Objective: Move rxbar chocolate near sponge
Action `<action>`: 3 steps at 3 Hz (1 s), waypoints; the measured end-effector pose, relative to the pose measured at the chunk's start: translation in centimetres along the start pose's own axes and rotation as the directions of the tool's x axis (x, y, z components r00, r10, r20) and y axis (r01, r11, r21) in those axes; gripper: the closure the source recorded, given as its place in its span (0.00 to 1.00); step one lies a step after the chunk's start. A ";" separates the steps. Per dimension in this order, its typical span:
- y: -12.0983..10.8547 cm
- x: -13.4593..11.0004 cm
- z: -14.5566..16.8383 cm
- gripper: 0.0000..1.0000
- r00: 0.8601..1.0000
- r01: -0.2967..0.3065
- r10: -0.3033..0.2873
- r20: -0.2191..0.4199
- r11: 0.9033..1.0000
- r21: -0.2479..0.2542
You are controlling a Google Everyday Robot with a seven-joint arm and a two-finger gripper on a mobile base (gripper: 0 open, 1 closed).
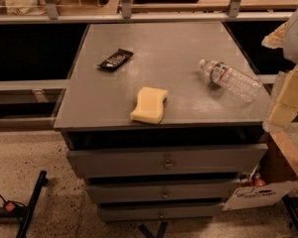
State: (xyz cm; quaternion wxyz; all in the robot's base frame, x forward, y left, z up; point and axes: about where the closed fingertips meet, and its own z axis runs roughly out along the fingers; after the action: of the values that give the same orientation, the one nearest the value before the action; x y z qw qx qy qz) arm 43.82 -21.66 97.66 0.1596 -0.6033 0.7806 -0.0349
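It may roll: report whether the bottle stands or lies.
Lying: the bottle rests on its side on the cabinet top. The gripper hangs beside its right edge.

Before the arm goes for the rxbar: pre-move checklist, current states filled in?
1. Rxbar in view, lying flat at the back left of the cabinet top: ok.
2. Nothing on or touching the rxbar: ok.
3. Sponge in view, near the front edge: ok.
4. Bottle out of the rxbar-to-sponge path, lying on its side at right: ok.
5. End effector lined up over the rxbar: not ok; it is at the right edge of view, beyond the bottle.
6. Rxbar already near the sponge: not ok; they lie apart.
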 end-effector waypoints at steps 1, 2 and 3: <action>0.0 0.0 0.0 0.00 1.000 0.000 0.000 0.000 1.000 0.000; -0.8 -1.1 0.3 0.00 0.999 0.014 -0.014 0.036 1.000 -0.005; -3.7 -6.0 2.8 0.00 0.992 0.045 -0.041 0.116 0.998 -0.032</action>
State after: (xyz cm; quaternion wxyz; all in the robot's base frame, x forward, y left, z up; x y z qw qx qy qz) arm 49.39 -16.53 97.15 0.1930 -0.6236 0.7575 0.0100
